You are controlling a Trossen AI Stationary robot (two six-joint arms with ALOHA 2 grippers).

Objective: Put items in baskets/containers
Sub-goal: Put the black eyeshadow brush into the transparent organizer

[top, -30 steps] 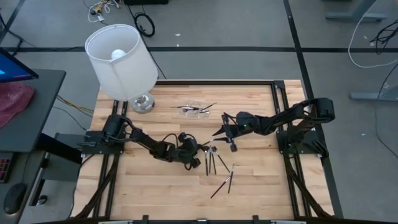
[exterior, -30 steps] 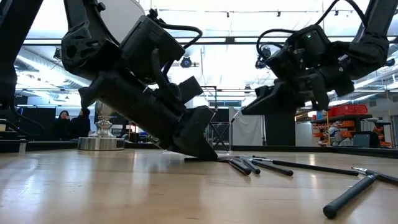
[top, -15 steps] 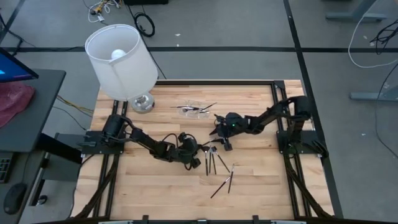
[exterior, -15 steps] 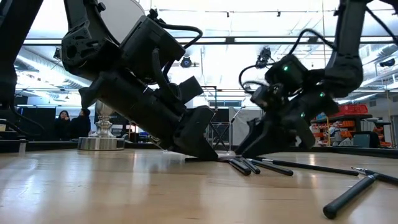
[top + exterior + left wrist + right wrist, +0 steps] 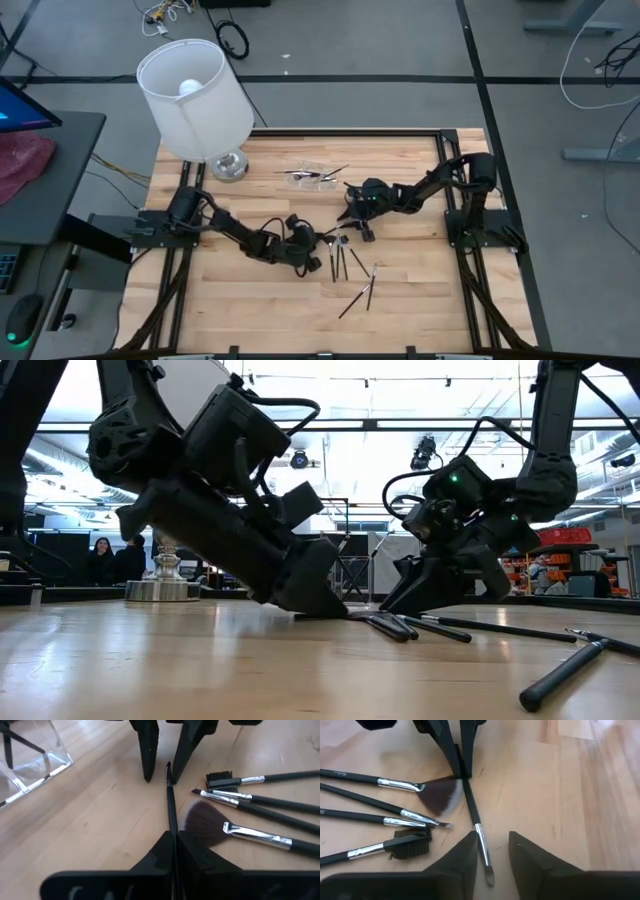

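Note:
My left gripper (image 5: pixel 322 243) sits low at mid-table, shut on a thin dark makeup brush (image 5: pixel 170 800). The brush's pale-tipped end (image 5: pixel 487 876) points at my right gripper (image 5: pixel 350 218). That gripper is open, with one finger on either side of the tip and no touch that I can see. Several more brushes (image 5: pixel 345 262) lie flat on the wood beside the grippers, among them a fan brush (image 5: pixel 205 817) and a comb brush (image 5: pixel 220 777). The clear container (image 5: pixel 312 175) stands toward the far edge with a few brushes in it. My left gripper pinches the thin brush's dark handle (image 5: pixel 172 832) between its two fingers. The fingers slant down from the table's left and lie along the brush. The brush sticks out forward past the fingertips, low over the wood. I cannot tell whether its tip rests on the table.
A white-shaded lamp (image 5: pixel 195 90) stands on its metal base (image 5: pixel 230 165) at the far left corner. Two more brushes (image 5: pixel 358 295) lie nearer the near edge. Bare wood (image 5: pixel 240 310) shows along the near left of the table. People stand in the room beyond (image 5: pixel 115 560).
My right gripper has come down from a raised pose and moved toward the table's left. Its open fingers now stand at the table on either side of the held brush's tip. My left gripper has kept its hold and barely moved.

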